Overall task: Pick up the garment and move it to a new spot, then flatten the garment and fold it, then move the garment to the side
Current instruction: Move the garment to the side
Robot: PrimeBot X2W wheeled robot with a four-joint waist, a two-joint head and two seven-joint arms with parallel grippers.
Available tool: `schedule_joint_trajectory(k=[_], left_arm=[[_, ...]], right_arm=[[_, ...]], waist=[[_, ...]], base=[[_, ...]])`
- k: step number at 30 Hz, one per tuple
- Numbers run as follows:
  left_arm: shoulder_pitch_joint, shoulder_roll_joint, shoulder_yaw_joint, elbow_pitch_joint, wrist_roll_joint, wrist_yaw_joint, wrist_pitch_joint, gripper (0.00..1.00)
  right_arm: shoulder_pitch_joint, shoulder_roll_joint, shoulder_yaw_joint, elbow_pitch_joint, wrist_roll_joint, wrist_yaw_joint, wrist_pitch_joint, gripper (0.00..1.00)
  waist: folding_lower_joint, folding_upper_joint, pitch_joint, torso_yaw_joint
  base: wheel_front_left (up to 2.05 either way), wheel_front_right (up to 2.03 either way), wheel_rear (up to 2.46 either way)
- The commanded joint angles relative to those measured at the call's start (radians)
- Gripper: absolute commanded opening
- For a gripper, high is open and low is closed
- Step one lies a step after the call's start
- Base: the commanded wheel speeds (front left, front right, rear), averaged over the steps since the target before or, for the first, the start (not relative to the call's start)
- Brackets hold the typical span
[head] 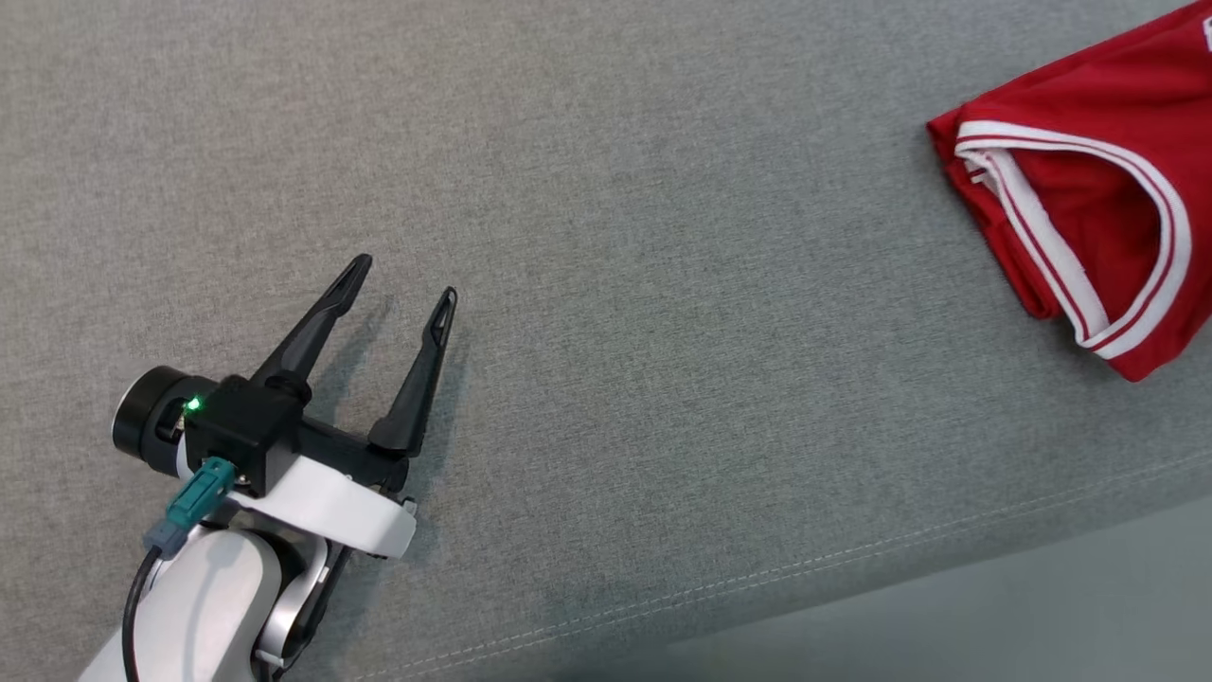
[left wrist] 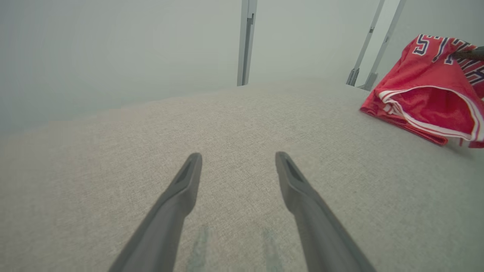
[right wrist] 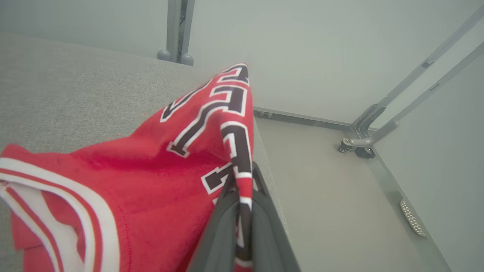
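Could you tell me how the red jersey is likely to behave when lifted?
Probably floppy: the jersey drapes and folds from where the right gripper pinches it. Likely light, since a thin pinch holds the raised part. It may drag on the woven surface.

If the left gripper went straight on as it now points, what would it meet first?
Likely only the grey woven fabric surface just ahead of the left gripper, though depth is unclear; the red white-trimmed jersey lies well off to its right.
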Motion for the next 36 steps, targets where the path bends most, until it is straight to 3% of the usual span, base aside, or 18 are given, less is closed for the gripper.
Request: schedule_joint_trajectory(k=[1, 9, 13, 16, 18, 23, 26, 30, 36], left_arm=[[-0.039, 0.026, 0.031, -0.031, 0.010, -0.009, 0.004, 1.00], [-0.066, 0.036, 0.012, -0.045, 0.023, -0.022, 0.014, 1.00], [-0.064, 0.039, 0.008, -0.034, 0.020, -0.025, 0.012, 1.00], [-0.049, 0.041, 0.014, -0.022, 0.013, -0.017, 0.005, 1.00], [-0.035, 0.044, 0.023, -0.016, 0.007, -0.007, -0.002, 1.00], [0.009, 0.041, 0.049, -0.001, -0.018, 0.022, -0.019, 1.00], [0.029, 0.038, 0.067, 0.003, -0.032, 0.038, -0.032, 1.00], [0.051, 0.034, 0.101, 0.015, -0.051, 0.062, -0.053, 1.00], [0.085, 0.028, 0.146, 0.039, -0.077, 0.084, -0.076, 1.00]], right_arm=[[0.004, -0.036, -0.012, 0.015, 0.004, 0.000, -0.018, 1.00], [-0.043, 0.006, -0.080, 0.200, -0.069, 0.000, -0.092, 1.00], [-0.049, 0.037, -0.096, 0.201, -0.083, 0.000, -0.132, 1.00], [-0.044, 0.056, -0.142, 0.100, -0.107, 0.000, -0.149, 1.00], [-0.014, 0.081, -0.210, -0.052, -0.144, 0.000, -0.150, 1.00], [0.179, 0.226, -0.365, -0.417, -0.254, 0.000, -0.151, 1.00], [0.299, 0.314, -0.400, -0.568, -0.305, 0.000, -0.151, 1.00], [0.424, 0.401, -0.406, -0.672, -0.352, 0.000, -0.147, 1.00], [0.541, 0.481, -0.429, -0.720, -0.378, 0.000, -0.124, 1.00]], waist=[[0.0000, 0.0000, 0.034, 0.017], [0.0000, 0.0000, 0.087, 0.024], [0.0000, 0.0000, 0.072, 0.023], [0.0000, 0.0000, 0.038, 0.025], [0.0000, 0.0000, 0.009, 0.028], [0.0000, 0.0000, -0.074, 0.059], [0.0000, 0.0000, -0.120, 0.091], [0.0000, 0.0000, -0.178, 0.140], [0.0000, 0.0000, -0.247, 0.193]], base=[[0.00, 0.00, 0.00], [0.00, 0.00, 0.00], [0.00, 0.00, 0.00], [0.00, 0.00, 0.00], [0.00, 0.00, 0.00], [0.00, 0.00, 0.00], [0.00, 0.00, 0.00], [0.00, 0.00, 0.00], [0.00, 0.00, 0.00]])
